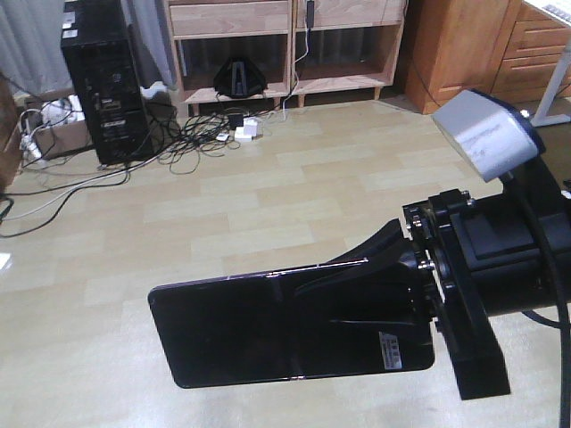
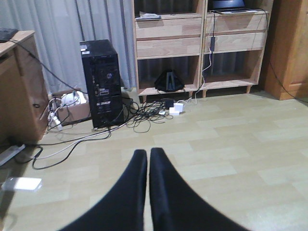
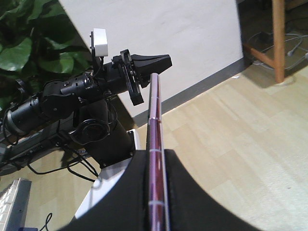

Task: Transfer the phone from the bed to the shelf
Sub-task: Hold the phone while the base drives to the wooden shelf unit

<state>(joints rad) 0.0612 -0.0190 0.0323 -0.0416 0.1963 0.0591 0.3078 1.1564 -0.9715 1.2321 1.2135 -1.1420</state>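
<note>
right arm (image 1: 500,259) stretching out low over the pale floor (image 1: 268,196), right gripper (image 3: 157,161) clamping the phone (image 1: 232,330) at its sticker end, phone hanging in the air above the floor, shelf (image 2: 168,38) standing well apart by the far wall, left gripper (image 2: 148,156) pointing ahead, its fingers pressing together

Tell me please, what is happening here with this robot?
The right hand grips the phone by its sticker end and holds it on edge in the air above the floor. The left hand is shut and empty. The light-wood shelf unit stands across the room, so the phone is not yet placed.
</note>
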